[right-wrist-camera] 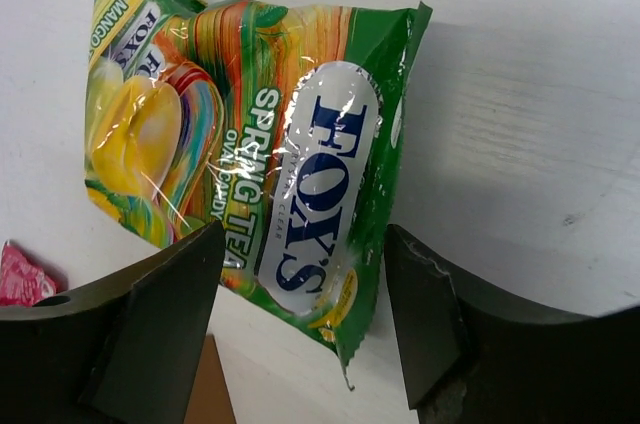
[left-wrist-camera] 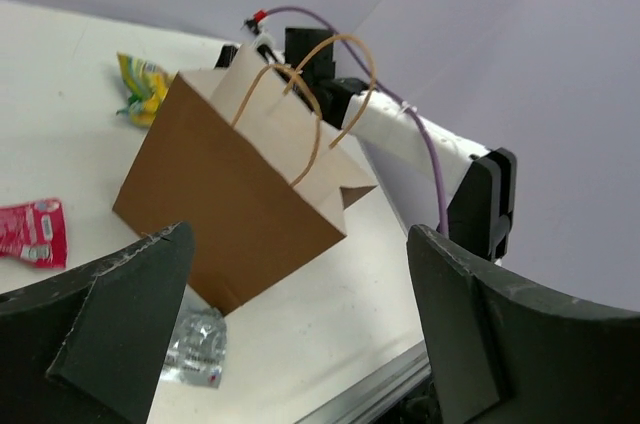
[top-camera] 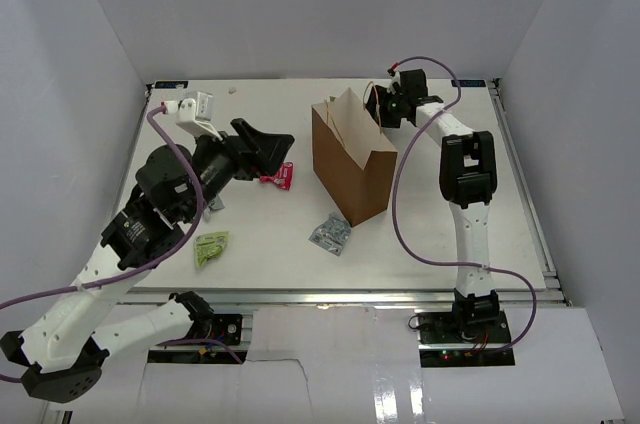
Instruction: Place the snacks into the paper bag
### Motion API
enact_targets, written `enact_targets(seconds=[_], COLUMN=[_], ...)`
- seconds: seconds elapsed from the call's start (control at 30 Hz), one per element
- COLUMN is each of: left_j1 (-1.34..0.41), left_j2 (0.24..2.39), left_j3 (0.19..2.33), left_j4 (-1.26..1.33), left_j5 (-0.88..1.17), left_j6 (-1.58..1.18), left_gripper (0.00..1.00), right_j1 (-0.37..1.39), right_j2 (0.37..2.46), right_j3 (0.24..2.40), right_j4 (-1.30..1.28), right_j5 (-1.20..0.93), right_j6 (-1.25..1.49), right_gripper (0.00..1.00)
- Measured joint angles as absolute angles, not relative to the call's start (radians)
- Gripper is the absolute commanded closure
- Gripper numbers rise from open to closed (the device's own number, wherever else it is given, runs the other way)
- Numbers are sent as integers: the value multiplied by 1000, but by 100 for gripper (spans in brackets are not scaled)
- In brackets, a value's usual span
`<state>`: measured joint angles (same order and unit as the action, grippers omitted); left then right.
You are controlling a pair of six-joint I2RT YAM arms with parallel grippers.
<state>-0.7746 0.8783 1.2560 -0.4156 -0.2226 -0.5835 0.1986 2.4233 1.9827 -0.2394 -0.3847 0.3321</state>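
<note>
Lime green packet (top-camera: 211, 248) flat on table by left arm. Left gripper (top-camera: 280, 156) jaws spread wide, empty, high above table. Silvery packet (top-camera: 331, 233) at foot of paper bag (top-camera: 350, 159), which stands upright, mouth open. Right gripper (right-wrist-camera: 300, 334) behind bag, jaws apart astride end of Fox's Spring Tea packet (right-wrist-camera: 250, 154) on table, no clamp seen.

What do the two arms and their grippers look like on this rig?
The left arm and right arm have white links with black joint housings. A thin purple cable loops along each. The left gripper and right gripper have broad, matt black, wedge-shaped fingers. A small white box is mounted at the left wrist.
</note>
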Motion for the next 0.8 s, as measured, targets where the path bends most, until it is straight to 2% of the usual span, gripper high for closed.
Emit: enact_targets(seconds=[0.07, 0.1, 0.17, 0.2, 0.27, 0.3, 0.37, 0.63, 0.8], left_j1=[-775, -775, -775, -775, -775, -775, -775, -775, -775], left_j2=[862, 858, 844, 839, 834, 834, 834, 814, 765], left_j3=[1226, 1215, 1178, 1163, 1141, 1131, 1118, 1060, 988], left_j4=[-439, -450, -470, -476, -491, -496, -502, -514, -514], left_j5=[-234, -237, -237, -237, -236, -235, -229, -210, -193], left_j6=[-612, -626, -651, -661, -676, -682, -689, -701, -704], left_gripper=[2, 2, 2, 2, 2, 2, 2, 2, 2], right_j1=[210, 215, 223, 226, 228, 228, 222, 117, 6], right_j2=[2432, 2437, 2445, 2447, 2447, 2447, 2447, 2359, 2115], right_j3=[1983, 1982, 1981, 1979, 1969, 1966, 1959, 1846, 1588], right_j4=[-229, -225, -216, -211, -200, -191, -175, -161, -114], right_j5=[-363, -357, -347, -340, -331, -328, -328, -375, -463], right_j6=[350, 361, 376, 385, 394, 401, 410, 382, 304], right_gripper=[34, 43, 52, 64, 75, 84, 92, 92, 92])
